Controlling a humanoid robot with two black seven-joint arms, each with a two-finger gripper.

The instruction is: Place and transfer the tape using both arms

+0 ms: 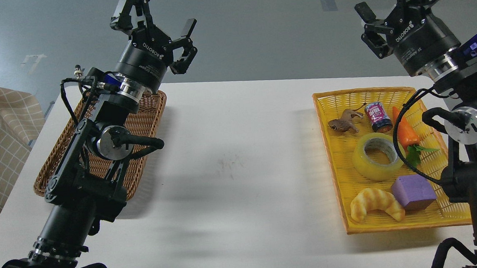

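A: Tape (378, 156) lies flat in the yellow tray (330, 145), right side, untouched – why?
B: Both hands, left hand (155, 21) and right hand (380, 21), hover high, fingers spread, holding nothing; likely waiting to start

wicker basket (146, 119) | yellow tray (339, 152): croissant (376, 203), purple block (414, 191), carrot (404, 131), can (378, 116)

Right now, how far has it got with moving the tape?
Nothing looks done yet. The tape lies in the yellow tray among other items. The left gripper and right gripper are raised, open, empty. Pickup, handover and placing remain; the wicker basket holds no tape.
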